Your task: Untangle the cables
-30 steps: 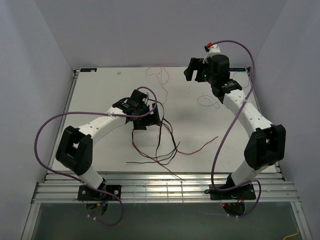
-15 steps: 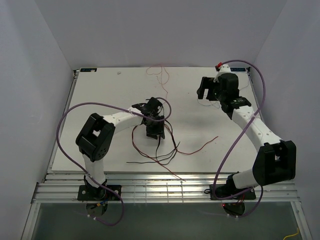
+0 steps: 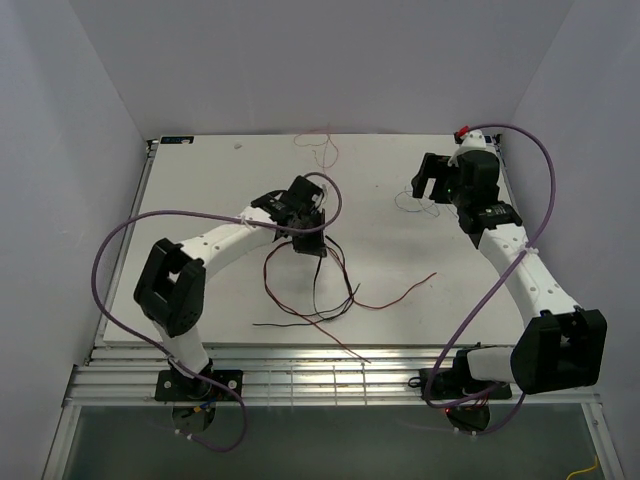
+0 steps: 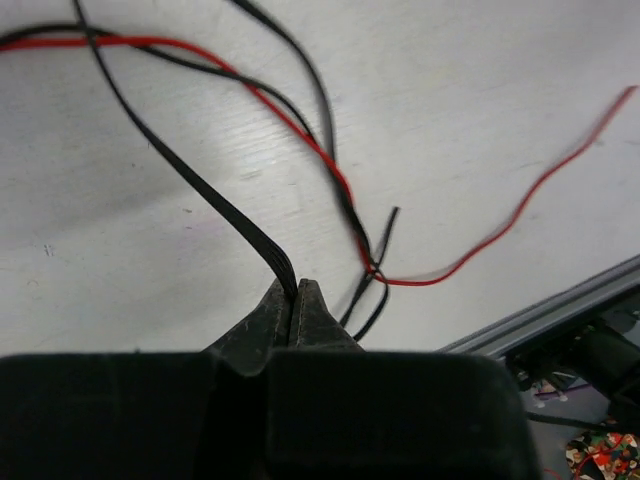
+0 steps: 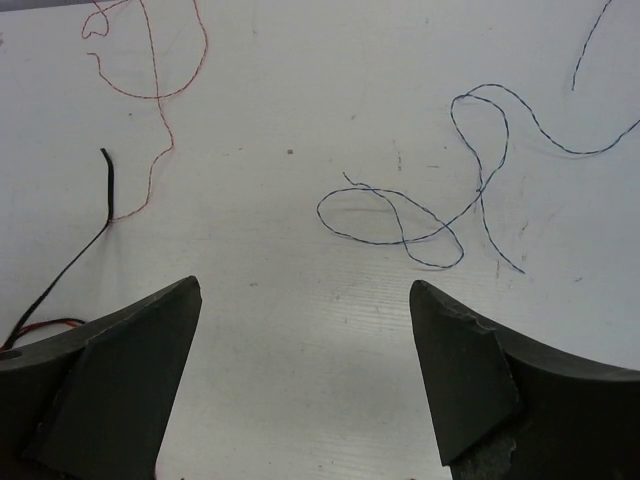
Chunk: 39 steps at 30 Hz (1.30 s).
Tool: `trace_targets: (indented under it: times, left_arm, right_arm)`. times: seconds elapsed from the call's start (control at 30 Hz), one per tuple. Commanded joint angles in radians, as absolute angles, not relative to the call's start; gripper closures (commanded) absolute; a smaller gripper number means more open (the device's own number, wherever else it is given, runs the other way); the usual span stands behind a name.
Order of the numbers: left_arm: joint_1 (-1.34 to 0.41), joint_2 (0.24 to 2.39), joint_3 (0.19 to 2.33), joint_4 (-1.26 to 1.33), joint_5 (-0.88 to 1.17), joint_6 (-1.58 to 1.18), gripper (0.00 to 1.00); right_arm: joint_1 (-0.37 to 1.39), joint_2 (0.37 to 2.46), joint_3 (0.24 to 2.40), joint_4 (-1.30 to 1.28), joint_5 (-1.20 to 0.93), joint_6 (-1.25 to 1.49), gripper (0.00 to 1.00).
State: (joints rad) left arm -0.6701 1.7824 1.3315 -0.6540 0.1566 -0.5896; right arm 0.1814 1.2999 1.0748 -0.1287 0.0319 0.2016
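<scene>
- While your left gripper (image 4: pixel 293 298) is clamped on the black cable (image 4: pixel 205 195), pulling may tighten the tangle (image 4: pixel 372 268) beside it.
- Your right gripper (image 5: pixel 305 380), jaws apart, anchors nothing there.

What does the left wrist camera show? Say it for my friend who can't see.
The left gripper is shut on a flat black cable. Beyond it, a red wire and thin black wires tangle on the white table.

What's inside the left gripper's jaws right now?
A flat black cable runs into the shut left gripper; its pinched part is hidden inside the grip. The red wire and other black wires lie beyond on the table, ungripped.
</scene>
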Motion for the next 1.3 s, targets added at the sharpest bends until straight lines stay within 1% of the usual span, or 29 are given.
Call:
trace_targets:
  times: [0.0,0.13,0.33,0.47,0.5,0.57,0.63,0.67,0.7,0.8,0.87,0.9,0.97,1.1,1.2,1.27]
  left_arm:
    - [-0.672,1.571,1.436,-0.652,0.109,-0.534,1.00]
    - [-0.672,1.522,1.597,-0.776,-0.009,-0.506,1.00]
    - [-0.673,1.506,1.836,-0.802,-0.044,-0.476,1.00]
    - [-0.660,1.571,2.038,-0.827,-0.237,-0.469,1.00]
    - [-0.654,1.591,2.134,-0.830,-0.265,-0.465,1.00]
    - [-0.608,1.649,2.221,-0.825,-0.297,-0.459,1.00]
    - [-0.548,1.683,2.317,-0.813,-0.272,-0.462,1.00]
    - [-0.467,1.703,2.338,-0.802,-0.237,-0.471,1.00]
    - [-0.425,1.709,2.348,-0.790,-0.179,-0.477,1.00]
    - [-0.315,1.703,2.352,-0.711,-0.150,-0.489,1.00]
    - [-0.275,1.660,2.279,-0.634,-0.156,-0.468,1.00]
    - [-0.267,1.645,2.246,-0.552,-0.158,-0.462,1.00]
    - [-0.253,1.620,2.188,-0.494,-0.182,-0.434,1.00]
    - [-0.209,1.631,2.191,-0.431,-0.253,-0.396,1.00]
    - [-0.160,1.625,2.137,-0.301,-0.227,-0.373,1.00]
    - [-0.126,1.632,2.131,-0.276,-0.233,-0.374,1.00]
  right_arm:
    - [0.176,1.262,1.062,-0.114,0.060,0.202,0.10]
    - [0.172,1.252,1.065,-0.114,0.078,0.201,0.10]
    - [0.169,1.238,1.058,-0.112,0.103,0.192,0.10]
    - [0.167,1.236,1.057,-0.110,0.126,0.189,0.10]
    - [0.166,1.242,1.061,-0.110,0.127,0.190,0.10]
    - [0.163,1.252,1.083,-0.113,0.121,0.192,0.10]
    - [0.160,1.256,1.092,-0.114,0.118,0.192,0.10]
    - [0.160,1.256,1.091,-0.114,0.117,0.192,0.10]
    - [0.160,1.252,1.089,-0.114,0.117,0.190,0.10]
    - [0.158,1.243,1.078,-0.114,0.129,0.186,0.10]
    - [0.156,1.239,1.078,-0.114,0.140,0.180,0.10]
    - [0.155,1.238,1.077,-0.114,0.144,0.176,0.10]
    - [0.155,1.241,1.080,-0.114,0.161,0.169,0.10]
    - [0.152,1.243,1.083,-0.118,0.176,0.152,0.10]
    - [0.149,1.239,1.083,-0.118,0.195,0.138,0.10]
    - [0.149,1.238,1.085,-0.120,0.205,0.130,0.10]
